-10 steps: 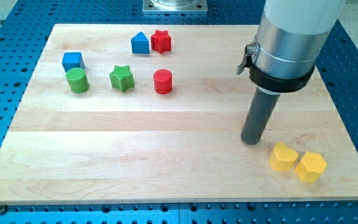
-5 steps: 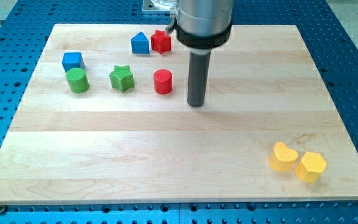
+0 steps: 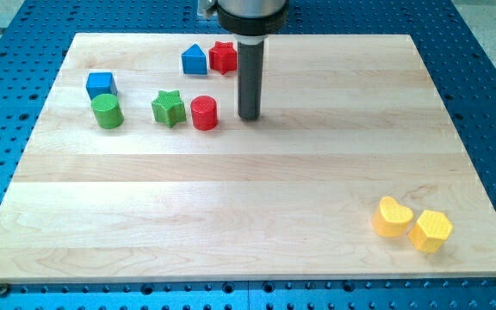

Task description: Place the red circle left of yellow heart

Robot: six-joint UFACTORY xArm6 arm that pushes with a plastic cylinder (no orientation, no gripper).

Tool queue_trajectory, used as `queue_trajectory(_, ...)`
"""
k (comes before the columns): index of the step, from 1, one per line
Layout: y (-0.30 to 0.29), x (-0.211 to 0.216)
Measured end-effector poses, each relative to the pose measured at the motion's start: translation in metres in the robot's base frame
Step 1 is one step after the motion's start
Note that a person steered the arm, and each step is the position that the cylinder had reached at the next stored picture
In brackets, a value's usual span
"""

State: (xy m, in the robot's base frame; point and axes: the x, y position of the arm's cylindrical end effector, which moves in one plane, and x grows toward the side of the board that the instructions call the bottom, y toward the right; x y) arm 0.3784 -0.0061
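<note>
Pale wooden surface (image 3: pixel 231 215) lying on a blue perforated bench; I place everything from the yellow heart (image 3: pixel 393 217), which sits near the view's bottom right corner. Touching the heart's right side is a yellow hexagon (image 3: pixel 430 230). Well apart from the heart, up and toward the view's left, my tip (image 3: pixel 249 116) rests on the wood at the end of a straight dark rod; I have no claw, so nothing opens or holds. Just left of my tip, with a small gap, stands the red circle (image 3: pixel 203 113), far up-left of the heart. Further left from the heart come a green star (image 3: pixel 169 108) almost touching the red circle, then a green cylinder (image 3: pixel 107 111) and a blue cube (image 3: pixel 101 84). Toward the view's top are a blue triangular block (image 3: pixel 195 60) and a red star (image 3: pixel 223 57), side by side.
</note>
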Motion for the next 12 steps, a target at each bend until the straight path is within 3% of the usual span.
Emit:
queue_trajectory(3, -0.107, 0.061)
queue_trajectory(4, -0.125, 0.034)
queue_trajectory(5, -0.166, 0.041)
queue_trajectory(6, -0.191, 0.075)
queue_trajectory(8, -0.216, 0.058)
queue_trajectory(9, -0.248, 0.077)
queue_trajectory(10, -0.249, 0.142)
queue_trajectory(12, -0.209, 0.153)
